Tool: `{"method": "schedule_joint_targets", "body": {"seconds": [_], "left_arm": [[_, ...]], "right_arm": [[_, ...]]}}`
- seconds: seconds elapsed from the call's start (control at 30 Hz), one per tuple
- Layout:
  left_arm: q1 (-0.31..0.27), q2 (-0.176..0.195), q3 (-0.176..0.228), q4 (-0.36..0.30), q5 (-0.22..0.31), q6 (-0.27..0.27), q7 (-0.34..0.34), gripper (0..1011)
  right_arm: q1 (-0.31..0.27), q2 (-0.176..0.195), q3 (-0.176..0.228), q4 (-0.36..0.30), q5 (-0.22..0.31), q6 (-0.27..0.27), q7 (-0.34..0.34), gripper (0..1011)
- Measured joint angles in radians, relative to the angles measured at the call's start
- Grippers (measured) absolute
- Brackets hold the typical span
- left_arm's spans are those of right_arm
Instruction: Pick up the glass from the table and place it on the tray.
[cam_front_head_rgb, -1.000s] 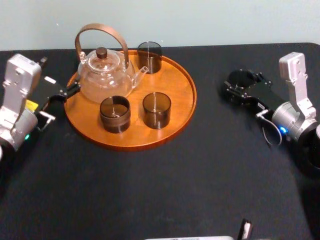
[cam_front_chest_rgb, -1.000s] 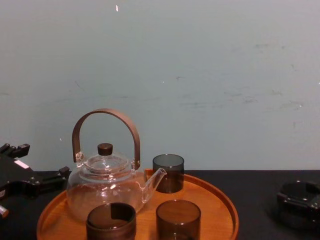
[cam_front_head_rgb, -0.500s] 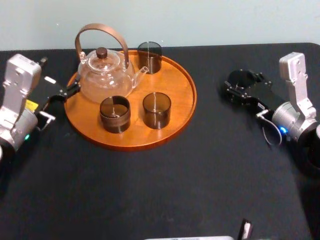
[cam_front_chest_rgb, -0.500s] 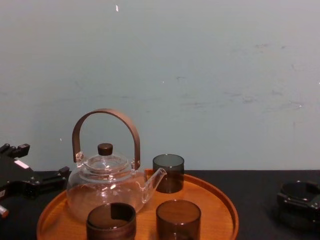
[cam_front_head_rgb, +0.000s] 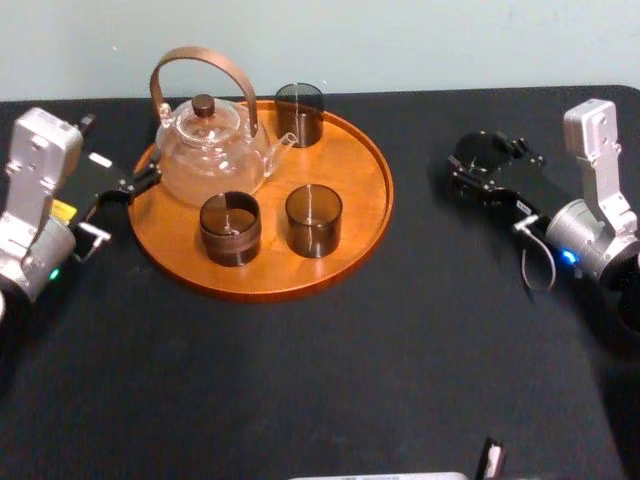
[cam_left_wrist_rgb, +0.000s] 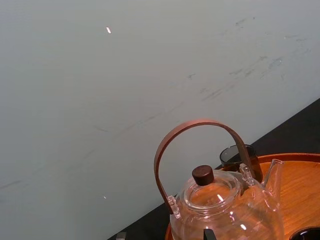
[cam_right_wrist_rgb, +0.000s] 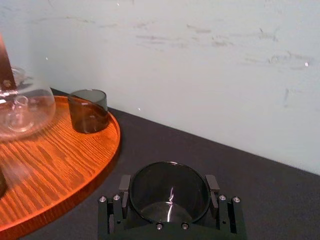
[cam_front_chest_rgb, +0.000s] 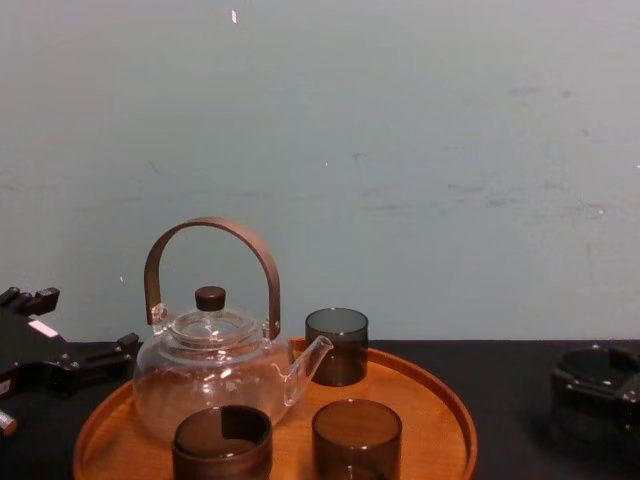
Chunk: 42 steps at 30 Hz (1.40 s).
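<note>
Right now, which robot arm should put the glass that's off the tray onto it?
Right. The right end effector clasps the glass, right of the tray. The left end effector sits at the tray's left rim, far from the glass.

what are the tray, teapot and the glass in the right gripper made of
The tray looks wooden: orange-brown, visible grain, smooth sheen. The teapot seems clear glass, see-through with glints; its handle brown, possibly wood. The glass in the right gripper: smoky, translucent, glass or plastic.
</note>
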Motion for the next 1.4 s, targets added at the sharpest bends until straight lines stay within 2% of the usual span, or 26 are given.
{"method": "schedule_joint_targets", "body": {"seconds": [0.3,0.6,0.93,1.4], "left_arm": [[0.0,0.0,0.0,0.0,0.0,0.0,0.0,1001],[0.0,0.0,0.0,0.0,0.0,0.0,0.0,1001],[0.0,0.0,0.0,0.0,0.0,0.0,0.0,1001],[0.0,0.0,0.0,0.0,0.0,0.0,0.0,1001]], "right_arm": [[-0.02,0.007,-0.012,-0.076,0.001,0.02,-0.006,907],[0.002,-0.007,-0.044,-0.09,-0.007,0.027,-0.003,907],[0.072,-0.045,-0.094,-0.025,-0.026,0.011,0.015,907],[0.175,-0.099,-0.157,0.12,-0.043,-0.044,0.074,907]]}}
